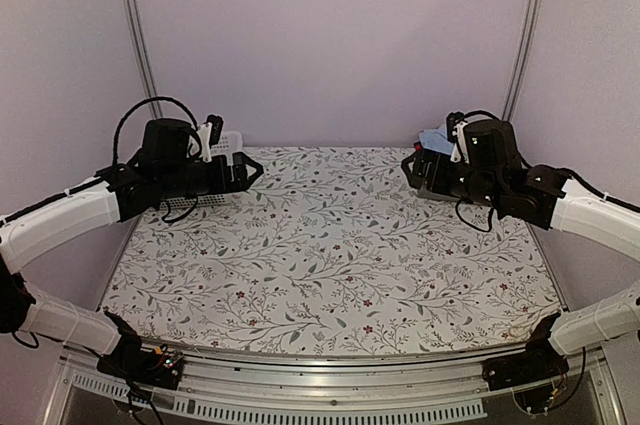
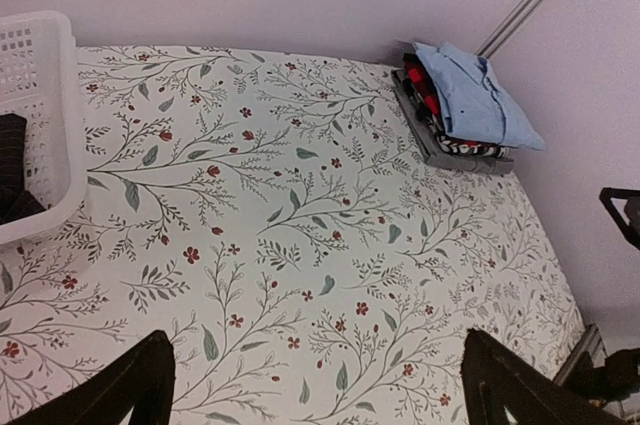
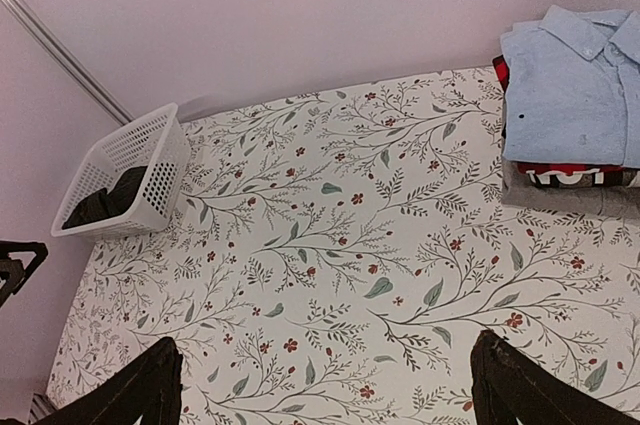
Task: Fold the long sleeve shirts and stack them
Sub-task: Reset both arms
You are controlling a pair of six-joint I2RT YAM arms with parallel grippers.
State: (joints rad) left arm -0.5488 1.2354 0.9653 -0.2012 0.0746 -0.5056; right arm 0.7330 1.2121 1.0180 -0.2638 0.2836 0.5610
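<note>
The folded shirts (image 3: 575,95) sit piled in the far right corner by the right gripper (image 3: 325,385), a dark cloth (image 2: 12,175) lies in the basket (image 2: 45,75) nearer the left gripper (image 2: 320,385), and both grippers have fingers apart, holding nothing.

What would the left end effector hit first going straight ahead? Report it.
The left end effector would probably meet floral tablecloth first, between basket and folded shirts; depth is uncertain.

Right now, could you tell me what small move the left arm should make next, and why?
Probably swing the left gripper, open and empty, toward the white basket: a dark cloth lies in it, while the blue shirt, plaid shirt and grey shirt already sit folded in a stack.
</note>
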